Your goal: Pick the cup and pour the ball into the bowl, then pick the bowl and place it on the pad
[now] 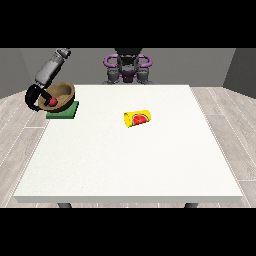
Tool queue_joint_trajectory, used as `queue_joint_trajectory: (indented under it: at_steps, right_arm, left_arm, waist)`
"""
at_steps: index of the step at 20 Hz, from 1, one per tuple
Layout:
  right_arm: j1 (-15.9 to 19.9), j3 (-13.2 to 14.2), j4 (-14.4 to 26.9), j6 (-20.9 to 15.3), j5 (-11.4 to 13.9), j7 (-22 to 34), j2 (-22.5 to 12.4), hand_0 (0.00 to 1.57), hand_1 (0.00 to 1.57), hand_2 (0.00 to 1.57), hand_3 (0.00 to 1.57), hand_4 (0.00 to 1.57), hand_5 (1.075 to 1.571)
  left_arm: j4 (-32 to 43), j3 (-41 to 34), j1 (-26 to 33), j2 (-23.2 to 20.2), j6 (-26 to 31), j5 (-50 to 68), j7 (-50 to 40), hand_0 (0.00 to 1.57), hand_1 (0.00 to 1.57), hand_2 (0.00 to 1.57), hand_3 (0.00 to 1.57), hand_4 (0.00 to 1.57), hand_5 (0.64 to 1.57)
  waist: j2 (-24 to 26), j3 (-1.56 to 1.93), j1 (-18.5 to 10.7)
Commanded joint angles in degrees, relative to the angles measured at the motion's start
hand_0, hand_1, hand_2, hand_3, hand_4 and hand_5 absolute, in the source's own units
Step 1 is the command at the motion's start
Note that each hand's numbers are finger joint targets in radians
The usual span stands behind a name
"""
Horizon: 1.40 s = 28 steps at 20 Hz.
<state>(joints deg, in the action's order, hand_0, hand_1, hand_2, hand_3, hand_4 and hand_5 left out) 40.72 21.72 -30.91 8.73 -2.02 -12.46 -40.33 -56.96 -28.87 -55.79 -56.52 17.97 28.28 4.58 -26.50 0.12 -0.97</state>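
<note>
White table [125, 165]: wooden bowl [64, 93], green pad [65, 112], toppled yellow cup [137, 118].

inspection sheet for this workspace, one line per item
surface: white table, mostly bare
job's things: brown bowl tilted over the green pad, red ball inside; yellow cup lying on its side mid-table
clutter: nothing seen
grippers: hand at the view's left curled round the bowl's rim; other hand not in view
cables: nothing seen
surroundings: wood-look floor, grey walls

Green pad [65, 112] mostly hidden beneath tilted bowl [61, 95]; table's [130, 160] legs largely out of sight.
</note>
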Motion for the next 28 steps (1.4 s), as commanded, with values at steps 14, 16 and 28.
queue_joint_trajectory:
  at_steps: [14, 16, 28]
  right_arm:
    - [1.4, -0.5, 2.5, 1.1, -0.6, 1.9, 3.2, 1.57, 1.57, 1.57, 1.28, 1.16, 1.57]
    - [-0.5, -2.1, 2.1, -1.4, 1.0, 2.2, 5.6, 1.57, 1.57, 1.57, 1.13, 1.12, 1.568]
    - [5.1, 5.9, 9.9, -1.2, -4.0, 7.3, -6.9, 0.7, 0.7, 0.59, 1.0, 0.0, 1.534]
  left_arm:
    - [2.1, 0.4, 3.2, 0.7, 0.0, -0.3, 2.5, 0.0, 0.0, 0.0, 0.0, 0.0, 1.523]
    - [3.0, 0.9, 4.4, 1.4, 0.8, -0.7, 3.6, 0.0, 0.0, 0.0, 0.0, 0.0, 1.525]
    - [-4.3, -1.1, 3.5, -1.2, -1.6, 2.8, -0.9, 0.0, 0.0, 0.0, 0.0, 0.0, 1.516]
  waist:
    - [3.0, -0.02, 0.5]
    - [4.6, -0.08, 1.0]
    - [-0.3, -0.01, -1.2]
